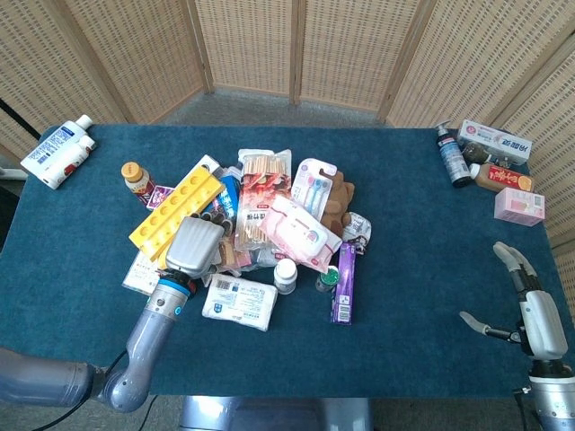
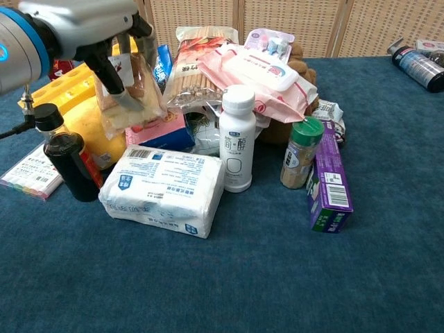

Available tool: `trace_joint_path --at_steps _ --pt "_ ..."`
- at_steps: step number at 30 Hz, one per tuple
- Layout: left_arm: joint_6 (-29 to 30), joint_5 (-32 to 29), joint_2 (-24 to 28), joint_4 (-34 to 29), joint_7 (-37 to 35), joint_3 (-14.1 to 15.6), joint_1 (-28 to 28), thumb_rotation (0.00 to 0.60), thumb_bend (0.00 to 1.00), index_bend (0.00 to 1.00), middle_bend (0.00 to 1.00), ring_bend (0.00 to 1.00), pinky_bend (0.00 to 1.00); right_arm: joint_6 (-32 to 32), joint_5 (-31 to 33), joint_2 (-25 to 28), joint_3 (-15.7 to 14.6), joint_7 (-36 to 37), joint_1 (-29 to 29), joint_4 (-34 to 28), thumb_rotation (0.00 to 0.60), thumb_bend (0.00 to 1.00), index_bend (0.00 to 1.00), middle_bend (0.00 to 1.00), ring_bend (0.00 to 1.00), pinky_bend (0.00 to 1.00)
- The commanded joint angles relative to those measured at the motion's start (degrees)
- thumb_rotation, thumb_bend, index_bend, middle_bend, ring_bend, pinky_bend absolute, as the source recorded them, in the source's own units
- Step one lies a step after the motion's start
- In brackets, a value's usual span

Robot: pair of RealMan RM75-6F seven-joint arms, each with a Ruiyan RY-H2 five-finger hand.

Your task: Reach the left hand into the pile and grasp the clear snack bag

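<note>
Pile, centre of the blue table [image 1: 81,215]. We list what we see.

Left hand [image 1: 195,245]: over the pile's left side, beside the yellow tray [image 1: 176,207]. In the chest view its fingers [image 2: 118,76] are curled around the snack bag [image 2: 135,94], thumb across the bag's front. We count the bag as gripped. The bag is clear, with pale brown contents and a red-and-white label, and sits at the pile's left, above the pink packet [image 2: 156,128] and just right of the tray. From the head view the hand covers most of it.

Right hand [image 1: 526,301]: at the table's near right edge, well apart from the pile. Fingers apart and straight, thumb out to the side, holding nothing.

Other pile items:
- White wipes pack [image 2: 164,190], front, lying flat.
- White bottle [image 2: 237,139], upright, just right of the pack.
- Dark bottle [image 2: 64,152], upright, at the left front.
- Spice jar [image 2: 302,152], green lid, touching the purple box [image 2: 328,177].
- Pink wipes [image 2: 260,80] on top, toothbrush pack [image 2: 270,43] behind.
- Stick snacks [image 1: 264,193], long bag, centre.

Outlying items:
- White bottle pair [image 1: 58,150], far left corner.
- Small jar [image 1: 136,178], orange lid, left of the tray.
- Marker set [image 2: 29,173], flat, by the dark bottle.
- Dark spray bottle [image 1: 453,156], white box [image 1: 494,139], brown bottle [image 1: 503,177] and pink box [image 1: 519,206], grouped at the far right.
</note>
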Motion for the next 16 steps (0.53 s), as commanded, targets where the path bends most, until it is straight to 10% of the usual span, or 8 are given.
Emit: trace_joint_path --at_steps 1,16 --pt "1.50 1.75 2.93 -3.57 -1.00 -2.20 0.97 0.600 0.00 0.72 0.66 0.67 0.74 0.00 -0.17 -0.07 -0.10 -0.18 0.00 -0.10 0.600 0.00 0.06 0.00 0.00 0.00" --pt "4.79 4.53 10.32 -12.85 -0.18 -8.52 2.29 0.600 0.00 0.70 0.63 0.67 0.74 -0.03 -0.43 -0.14 -0.17 -1.13 0.04 -0.84 0.600 0.00 0.06 0.00 0.00 0.00"
